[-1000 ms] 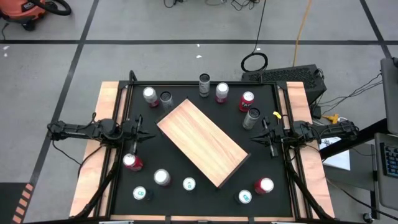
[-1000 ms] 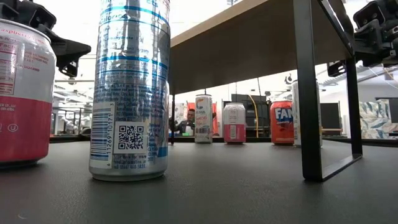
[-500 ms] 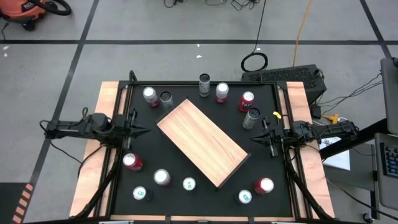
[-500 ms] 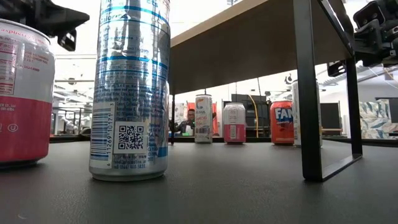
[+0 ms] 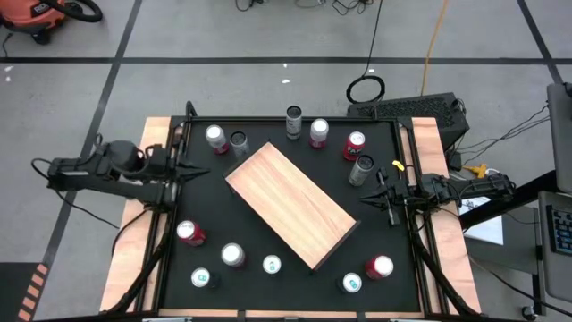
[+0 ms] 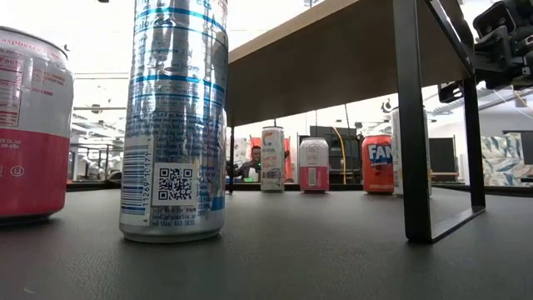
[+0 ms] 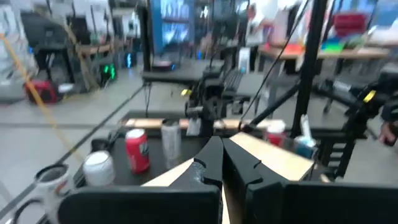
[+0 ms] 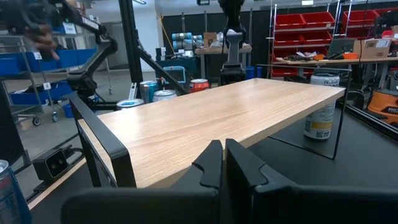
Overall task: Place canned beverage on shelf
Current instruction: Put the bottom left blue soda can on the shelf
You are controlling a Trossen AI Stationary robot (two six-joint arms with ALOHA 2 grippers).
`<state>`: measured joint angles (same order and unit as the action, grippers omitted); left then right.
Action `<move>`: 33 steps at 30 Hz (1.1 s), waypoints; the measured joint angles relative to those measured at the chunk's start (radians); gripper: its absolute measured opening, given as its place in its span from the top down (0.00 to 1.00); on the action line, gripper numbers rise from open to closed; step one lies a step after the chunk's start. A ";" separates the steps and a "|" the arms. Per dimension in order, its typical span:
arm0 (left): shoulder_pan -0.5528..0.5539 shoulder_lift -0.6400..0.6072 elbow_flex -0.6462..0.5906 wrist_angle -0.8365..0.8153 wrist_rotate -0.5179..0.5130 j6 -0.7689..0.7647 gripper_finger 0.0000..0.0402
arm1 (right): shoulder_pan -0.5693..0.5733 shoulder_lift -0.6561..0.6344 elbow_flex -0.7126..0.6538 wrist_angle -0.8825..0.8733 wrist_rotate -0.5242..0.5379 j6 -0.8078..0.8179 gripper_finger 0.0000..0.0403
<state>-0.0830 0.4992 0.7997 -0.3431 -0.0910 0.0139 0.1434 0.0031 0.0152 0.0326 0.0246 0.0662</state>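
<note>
Pulled back toward the table's left edge: left claw (image 5: 183,165), now higher, its fingers still reaching in over the edge of the black table (image 5: 206,206). Gone from the low view as well, where its dark shape hung at upper left before. Fingers pinched shut, holding nothing. Right claw (image 5: 379,199) unchanged at the right edge, also pinched shut and empty, just beside the silver can (image 5: 360,170).

Nothing shifted among the cans. No can on the shelf (image 5: 290,204) yet.

Shelf: thick slab of pale wood with long visible grain, lying diagonally across the middle of the table, one end toward the far left, the other toward the near right. Raised on thin black metal legs (image 6: 414,125), with open room beneath. Top bare. Cans standing all round it, none touching: a tall silver-blue can (image 6: 174,121) and a pink-and-white can (image 6: 32,125) closest to the low camera, an orange-red can (image 6: 379,164) and others beyond.
</note>
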 joint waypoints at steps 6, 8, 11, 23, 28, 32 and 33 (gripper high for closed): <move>0.000 0.166 0.217 -0.069 -0.021 0.000 1.00 | 0.000 0.000 0.000 0.000 0.000 0.000 1.00; 0.000 0.225 0.283 -0.069 -0.027 0.000 1.00 | 0.000 0.000 0.000 0.000 0.000 0.000 1.00; 0.000 0.312 0.378 -0.070 -0.030 -0.004 1.00 | 0.000 0.000 0.000 0.001 0.000 0.011 1.00; -0.005 0.592 0.674 -0.164 -0.045 -0.059 1.00 | 0.000 0.000 0.013 -0.006 -0.023 0.219 1.00; -0.005 0.609 0.700 -0.189 -0.075 -0.127 1.00 | 0.001 0.005 0.067 -0.051 -0.044 0.304 1.00; -0.008 0.611 0.700 -0.191 -0.109 -0.138 1.00 | 0.001 0.021 0.155 -0.124 -0.055 0.313 1.00; -0.008 0.611 0.700 -0.194 -0.109 -0.138 1.00 | 0.001 0.033 0.185 -0.163 -0.055 0.314 1.00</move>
<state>-0.0906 1.1107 1.4998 -0.5370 -0.2001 -0.1246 0.1440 0.0357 0.2000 -0.1306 -0.0305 0.3798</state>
